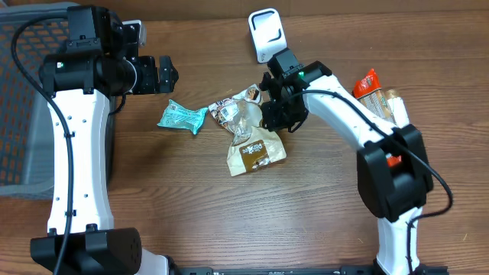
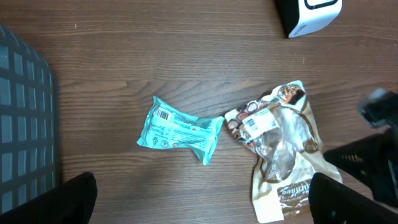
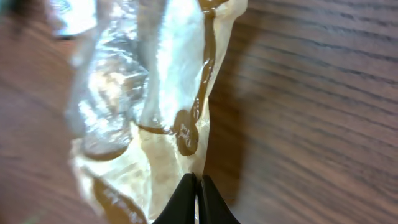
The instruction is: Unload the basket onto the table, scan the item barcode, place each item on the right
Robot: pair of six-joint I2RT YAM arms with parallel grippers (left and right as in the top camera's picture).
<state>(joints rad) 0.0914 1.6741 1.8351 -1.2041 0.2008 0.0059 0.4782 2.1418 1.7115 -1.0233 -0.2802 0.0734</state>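
Four packaged items were on view: one teal packet (image 1: pixel 182 117), one brown-and-cream bag (image 1: pixel 256 153) with a clear window, one orange-red packet (image 1: pixel 366 82) and one pale wrapped item (image 1: pixel 395 103) just beside it near the table's right edge. There was also one white scanner (image 1: pixel 265 32), one grey mesh basket (image 1: pixel 21 114) and one wooden table (image 1: pixel 306 221). Two robot arms were counted, one left arm (image 1: pixel 76 145) and one right arm (image 1: pixel 340 107), both white with black joints, and the teal packet bore one barcode (image 2: pixel 163 115) while the bag bore one white label (image 2: pixel 260 122).
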